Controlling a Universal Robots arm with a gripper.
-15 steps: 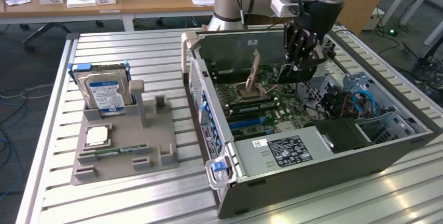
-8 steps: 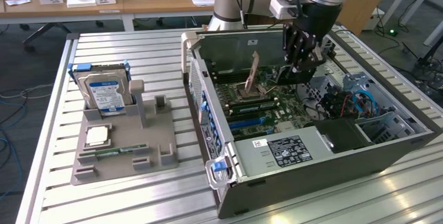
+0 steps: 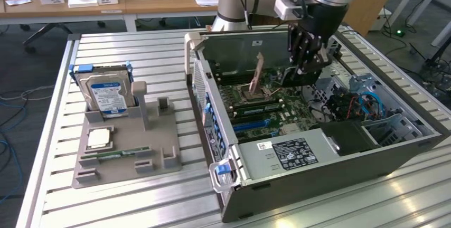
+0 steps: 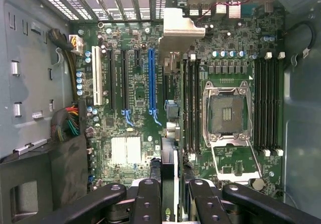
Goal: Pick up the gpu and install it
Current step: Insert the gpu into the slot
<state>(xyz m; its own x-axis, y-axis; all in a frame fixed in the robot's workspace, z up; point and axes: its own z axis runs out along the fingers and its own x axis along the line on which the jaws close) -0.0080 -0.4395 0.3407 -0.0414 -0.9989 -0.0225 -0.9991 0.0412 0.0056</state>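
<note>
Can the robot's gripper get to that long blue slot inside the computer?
Probably yes. The gripper, shut on the gpu, hangs inside the open case near the blue slot, and nothing lies over that slot.

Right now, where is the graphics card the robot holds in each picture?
Exterior view: the gpu hangs under the gripper inside the open case, above the motherboard, its pale bracket toward the exterior view's left.
Wrist view: the gpu lies edge-on between the fingers, reaching past the long blue slot to its bracket.
Shared landmark: the empty processor socket.
</note>
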